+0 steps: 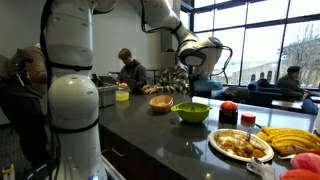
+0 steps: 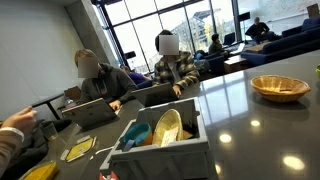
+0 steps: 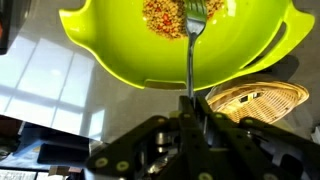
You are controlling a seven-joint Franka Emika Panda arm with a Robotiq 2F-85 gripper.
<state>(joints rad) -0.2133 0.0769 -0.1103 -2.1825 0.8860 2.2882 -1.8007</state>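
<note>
A: What has it got hold of?

B: A fork [image 3: 189, 60]. The gripper [image 3: 190, 108] is pinching the handle, fingers pressed in tight on the metal, and the fork runs straight out from between them.

A: And where's the fork pointing?

B: Into the green bowl [image 3: 120, 50]. In the wrist view the tines end over a heap of speckled grains [image 3: 165, 15] in the middle of it. I can't tell whether they're dug in or just above.

A: From where we're standing?

B: In an exterior view the gripper [image 1: 200, 55] hangs over that green bowl [image 1: 190, 112], which sits on the dark counter [image 1: 150, 135]. The fork is too thin to make out from here.

A: What's next to the bowl?

B: A wicker basket [image 1: 160, 102], just beside it. It shows in both exterior views, and in the wrist view it peeks out from under the bowl's rim. On the bowl's other side is a jar with a red lid [image 1: 229, 113].

A: And nearer the camera?

B: A plate [image 1: 212, 146] piled with browned food, with bananas [image 1: 290, 138] near it.

A: Anything further off?

B: A grey crate [image 2: 165, 155] of odds and ends, well apart from the basket. Beyond the counter, people [image 2: 175, 65] sit at laptops by the windows.
</note>
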